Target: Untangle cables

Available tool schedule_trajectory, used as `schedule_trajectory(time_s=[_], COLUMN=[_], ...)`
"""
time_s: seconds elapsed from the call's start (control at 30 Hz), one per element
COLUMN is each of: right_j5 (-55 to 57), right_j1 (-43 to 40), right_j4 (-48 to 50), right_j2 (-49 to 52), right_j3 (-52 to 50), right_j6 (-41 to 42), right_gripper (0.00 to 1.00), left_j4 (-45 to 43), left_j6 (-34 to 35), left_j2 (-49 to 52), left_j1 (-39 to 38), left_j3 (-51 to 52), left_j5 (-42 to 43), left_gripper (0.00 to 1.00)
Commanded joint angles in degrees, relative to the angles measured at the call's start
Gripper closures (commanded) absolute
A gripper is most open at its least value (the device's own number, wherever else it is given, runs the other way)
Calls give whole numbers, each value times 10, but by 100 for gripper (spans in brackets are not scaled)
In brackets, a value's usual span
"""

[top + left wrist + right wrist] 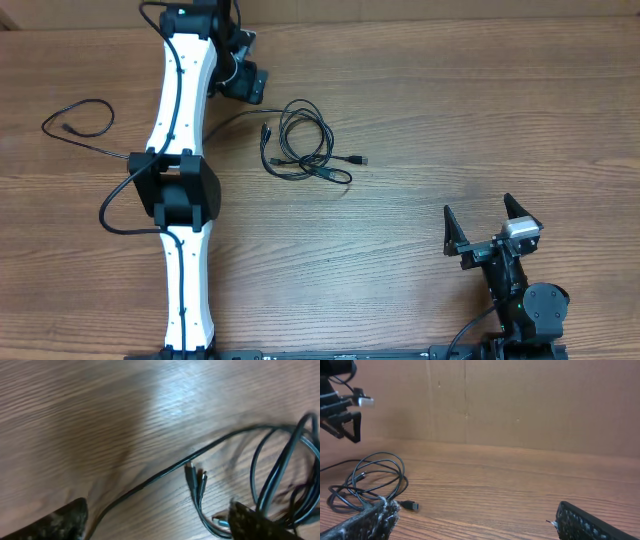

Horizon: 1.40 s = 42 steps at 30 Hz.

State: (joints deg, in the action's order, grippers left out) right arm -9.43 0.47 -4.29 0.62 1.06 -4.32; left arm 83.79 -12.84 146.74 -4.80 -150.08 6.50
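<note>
Lying loosely coiled on the brown wooden table, thin black plug-ended cables sit beside the left gripper, its fingers spread, one strand between them; the right gripper, well apart, also gapes.

The bench has a brown wood-grain surface with a slight sheen. A plain cardboard wall with one vertical seam stands upright behind it.

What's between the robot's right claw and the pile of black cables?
Only bare wooden table. The overhead view shows nothing between the right gripper and the cables, and the right wrist view shows plain wood there too.
</note>
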Motion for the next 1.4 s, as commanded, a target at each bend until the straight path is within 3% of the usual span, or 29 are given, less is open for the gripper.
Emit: schedule_trajectory(time_s=[0.0,0.27,0.43,0.6,0.63,0.67,0.7,0.73,0.77,1.03,1.13,1.23,1.27,1.37], right_j5=[4,4,4,4,4,4,4,4,4,4,4,4,4,4], right_j1=[2,2,2,2,2,2,2,2,2,2,2,2,2,2], right_j4=[3,3,3,3,2,2,3,2,3,2,2,3,3,3], right_j2=[-5,-5,-5,-5,-5,-5,-5,-5,-5,-5,-5,-5,-5,-5], right_j3=[-6,-6,-6,-6,-6,-6,-6,-6,-6,-6,-6,-6,-6,-6], right_j6=[-1,-1,-1,-1,-1,-1,-1,-1,-1,-1,-1,-1,-1,-1], right_gripper=[0,0,0,0,0,0,0,0,0,0,0,0,0,0], left_j4=[-3,-18,-24,-27,-27,-27,-27,-27,-27,7,57,108,98,84], left_j6=[-71,-73,-76,-76,-76,-75,-75,-75,-74,39,74,149,163,163], left_j2=[33,70,92,96,96,96,96,96,96,87,87,83,57,18], left_j1=[-2,-2,-1,-1,-1,-1,-1,-1,-1,-1,-1,-1,-1,-1], left_j3=[-1,-1,-1,-1,-1,-1,-1,-1,-1,-54,-147,-301,-299,-299], left_j5=[32,32,32,32,32,32,32,32,32,43,100,272,365,463], left_gripper=[12,8,22,27,32,45,61,85,96,96,96,96,96,96])
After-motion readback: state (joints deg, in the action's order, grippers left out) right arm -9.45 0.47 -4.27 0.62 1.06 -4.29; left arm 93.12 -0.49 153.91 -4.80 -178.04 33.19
